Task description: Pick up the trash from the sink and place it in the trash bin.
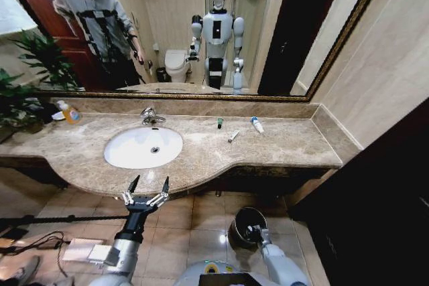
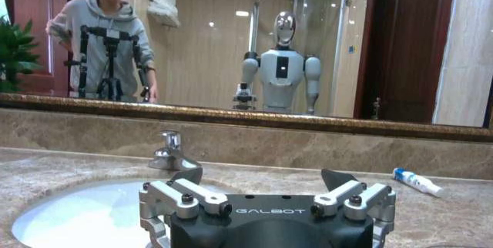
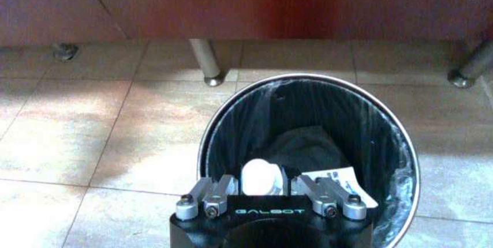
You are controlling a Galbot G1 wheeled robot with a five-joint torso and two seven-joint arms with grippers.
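1. Beige marble makes up the counter point(image 1: 288, 145), and a big mirror point(image 1: 201, 25) hangs on the wall behind it.
2. The white oval sink point(image 1: 143, 147) sits in the left half of the counter. Nothing lies in its bowl. A chrome faucet point(image 1: 150, 117) stands at its back edge.
3. An orange soap bottle point(image 1: 70, 112) stands near the back left corner of the counter.
4. Three bits of trash lie on the counter to the right of the sink, near the back edge. They are a tiny dark-green-capped piece point(image 1: 219, 123), a thin pale stick point(image 1: 232, 136) and a white tube point(image 1: 257, 124) with blue print. They do not touch each other.
5. The left gripper point(image 1: 148, 185) hangs in front of the counter's front edge, just before the sink. Its fingers are spread wide and hold nothing.
6. The trash bin point(image 1: 245, 226) stands on the tile floor, below the front edge of the counter. It is round and black with a shiny rim and a dark bag inside.
7. In the bin lie a white flat packet point(image 3: 347, 183) and something dark and crumpled.
8. The right gripper point(image 3: 262, 180) is low over the bin's mouth. Its fingers are pinched on a white piece point(image 3: 260, 177).
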